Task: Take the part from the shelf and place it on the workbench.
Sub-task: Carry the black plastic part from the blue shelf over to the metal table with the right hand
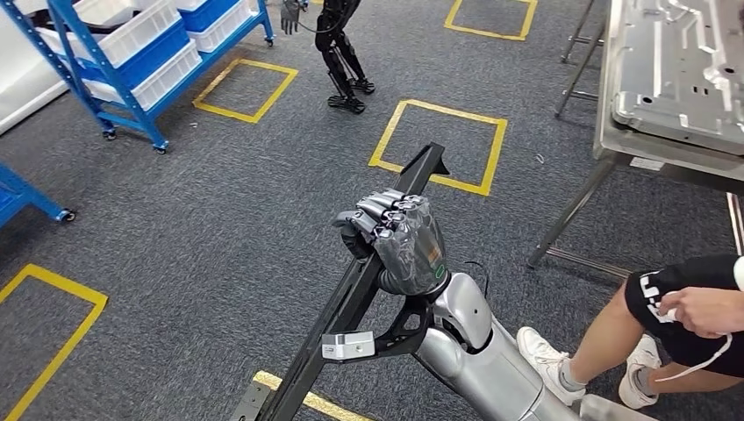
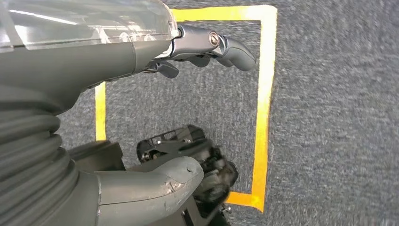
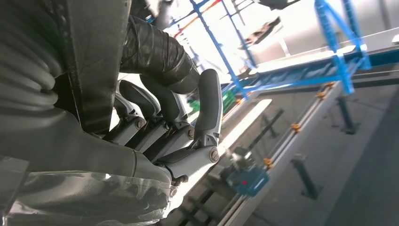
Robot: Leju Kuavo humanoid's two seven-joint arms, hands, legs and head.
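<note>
The part [image 1: 344, 307] is a long black metal bar, slanting up and away over the carpet. My right hand [image 1: 399, 241] grips it towards its far end, fingers wrapped over it. In the right wrist view the fingers [image 3: 207, 108] curl around the dark bar [image 3: 94, 52]. The workbench [image 1: 605, 145], a grey metal table, stands at the far right with a ribbed metal panel [image 1: 684, 70] on top. A blue shelf [image 1: 132, 96] with white and blue bins is at the upper left. My left hand [image 2: 122, 52] hangs above the floor, fingers apart, holding nothing.
A person [image 1: 676, 324] sits at the lower right, close to my right arm, holding a white cord. Another black robot [image 1: 340, 53] stands at the top centre. Yellow tape squares [image 1: 439, 145] mark the grey carpet. A second blue frame [image 1: 26, 197] juts in at the left edge.
</note>
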